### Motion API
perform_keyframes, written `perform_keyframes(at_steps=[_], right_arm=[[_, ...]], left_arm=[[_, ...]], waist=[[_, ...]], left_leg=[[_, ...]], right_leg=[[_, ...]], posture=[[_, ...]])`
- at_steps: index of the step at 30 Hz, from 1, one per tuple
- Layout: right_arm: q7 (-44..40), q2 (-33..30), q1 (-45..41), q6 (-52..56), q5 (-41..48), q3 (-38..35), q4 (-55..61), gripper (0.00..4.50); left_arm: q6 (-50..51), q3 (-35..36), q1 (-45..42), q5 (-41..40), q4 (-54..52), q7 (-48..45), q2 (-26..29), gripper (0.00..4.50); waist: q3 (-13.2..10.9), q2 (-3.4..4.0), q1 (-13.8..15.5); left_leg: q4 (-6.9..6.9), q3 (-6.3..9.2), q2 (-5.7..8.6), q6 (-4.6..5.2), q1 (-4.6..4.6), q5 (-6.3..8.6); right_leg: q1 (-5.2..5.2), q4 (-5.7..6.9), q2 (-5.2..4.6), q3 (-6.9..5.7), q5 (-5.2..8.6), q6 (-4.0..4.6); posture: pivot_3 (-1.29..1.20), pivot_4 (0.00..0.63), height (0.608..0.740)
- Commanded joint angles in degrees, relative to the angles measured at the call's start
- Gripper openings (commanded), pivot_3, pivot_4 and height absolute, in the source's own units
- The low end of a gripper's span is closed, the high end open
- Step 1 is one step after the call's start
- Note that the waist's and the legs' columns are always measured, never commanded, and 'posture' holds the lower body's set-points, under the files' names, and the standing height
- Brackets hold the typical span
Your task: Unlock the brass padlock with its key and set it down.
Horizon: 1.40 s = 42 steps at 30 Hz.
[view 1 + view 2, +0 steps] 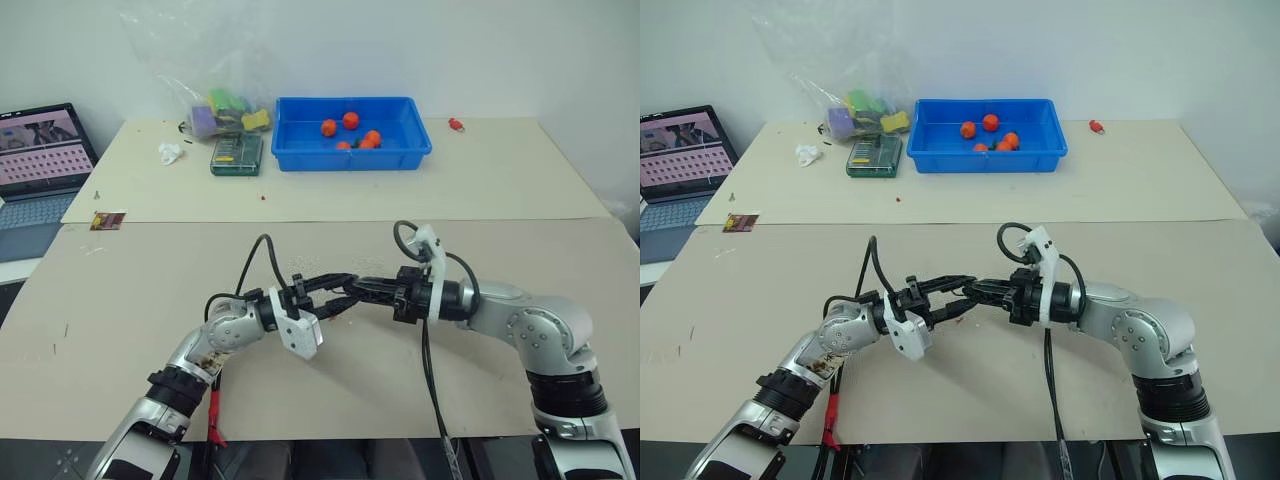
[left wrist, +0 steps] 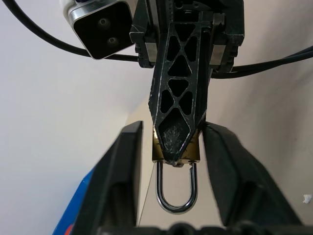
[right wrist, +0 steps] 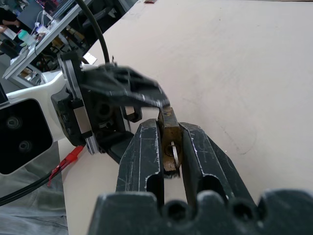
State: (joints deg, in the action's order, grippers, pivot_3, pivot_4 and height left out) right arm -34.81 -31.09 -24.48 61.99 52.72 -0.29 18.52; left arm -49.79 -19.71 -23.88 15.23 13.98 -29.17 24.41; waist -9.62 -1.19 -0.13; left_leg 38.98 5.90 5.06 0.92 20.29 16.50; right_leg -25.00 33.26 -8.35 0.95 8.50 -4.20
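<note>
A wide beige table (image 1: 330,195), made of two boards butted together, is seen set against a white wall. At its far edge a blue bin (image 1: 351,131) is loaded with orange-red balls (image 1: 351,120); beside it a green case (image 1: 237,153) and a clear plastic bag of coloured pieces (image 1: 222,108) are laid, with a crumpled white scrap (image 1: 171,152) nearby. A laptop (image 1: 35,150) is propped open off the table's left side, and a small card (image 1: 108,220) is left on the seam. Above the near board, the two grippers are brought tip to tip. The brass padlock (image 2: 176,152) is pinched by the right gripper (image 3: 169,139), its fingers clamped on the body, shackle hanging free. The left gripper (image 2: 171,147) is spread apart, straddling the padlock without contact.
</note>
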Motion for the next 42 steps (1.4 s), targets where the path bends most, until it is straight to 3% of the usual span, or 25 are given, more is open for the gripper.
perform_keyframes(at_steps=[1,3,15,22,27,35,42], right_arm=[[-0.5,-0.1,-1.4,-0.4,0.1,-0.7,1.1,0.12],[-0.7,-0.2,-1.4,-0.4,0.0,-0.8,1.0,0.12],[-4.1,-3.0,-0.7,0.9,4.0,-3.2,3.1,0.12],[-5.8,-5.1,0.4,1.1,6.9,-4.7,5.4,0.12],[-6.6,-5.9,0.9,-0.1,6.6,-4.9,5.4,0.12],[-7.2,-6.5,1.2,-1.1,5.4,-4.8,4.7,0.12],[-7.3,-6.5,0.7,-2.1,4.2,-4.7,3.4,0.12]], left_arm=[[-0.1,0.0,-0.2,-2.8,-0.8,-1.1,0.5,3.71],[-0.1,0.2,0.0,-3.6,-0.6,-1.6,0.9,4.46],[7.4,1.2,-0.7,-9.5,6.7,-9.2,4.4,4.49],[24.8,1.9,1.4,-21.2,-0.6,-16.2,1.0,4.49],[41.5,3.1,1.2,-30.4,-9.3,-19.6,-1.1,3.06],[55.4,5.7,0.9,-36.1,-15.6,-20.1,-2.7,0.12],[61.0,5.5,2.7,-37.3,-19.0,-22.7,-2.1,0.03]], waist=[[0.0,0.0,0.0],[0.0,0.0,0.0],[0.0,0.0,-0.2],[0.0,0.0,-0.3],[0.0,-0.01,-0.5],[0.0,-0.01,-0.7],[0.0,-0.01,-0.6]], left_leg=[[0.0,-0.01,0.0,0.0,0.0,0.0],[0.0,0.01,0.0,0.0,0.0,0.0],[0.0,0.02,0.01,0.02,0.0,0.01],[0.01,0.08,0.0,0.02,0.02,0.01],[0.02,0.12,-0.01,0.02,0.01,0.01],[0.02,0.1,-0.01,0.02,0.01,0.01],[0.02,0.09,0.0,0.02,0.01,0.01]], right_leg=[[0.0,0.0,0.0,0.0,0.0,0.0],[0.0,0.0,0.0,0.0,0.0,0.0],[0.0,0.0,0.0,-0.01,0.0,0.0],[-0.01,0.0,0.0,-0.01,0.0,-0.01],[0.0,0.02,0.0,0.0,0.01,-0.01],[0.0,0.02,0.0,0.0,0.01,-0.02],[0.0,-0.01,0.0,0.0,0.01,-0.01]], posture=[[0.0,0.15,0.74],[0.0,0.15,0.74],[0.0,0.15,0.74],[0.0,0.15,0.74],[0.0,0.15,0.74],[0.0,0.15,0.74],[0.0,0.15,0.74]])
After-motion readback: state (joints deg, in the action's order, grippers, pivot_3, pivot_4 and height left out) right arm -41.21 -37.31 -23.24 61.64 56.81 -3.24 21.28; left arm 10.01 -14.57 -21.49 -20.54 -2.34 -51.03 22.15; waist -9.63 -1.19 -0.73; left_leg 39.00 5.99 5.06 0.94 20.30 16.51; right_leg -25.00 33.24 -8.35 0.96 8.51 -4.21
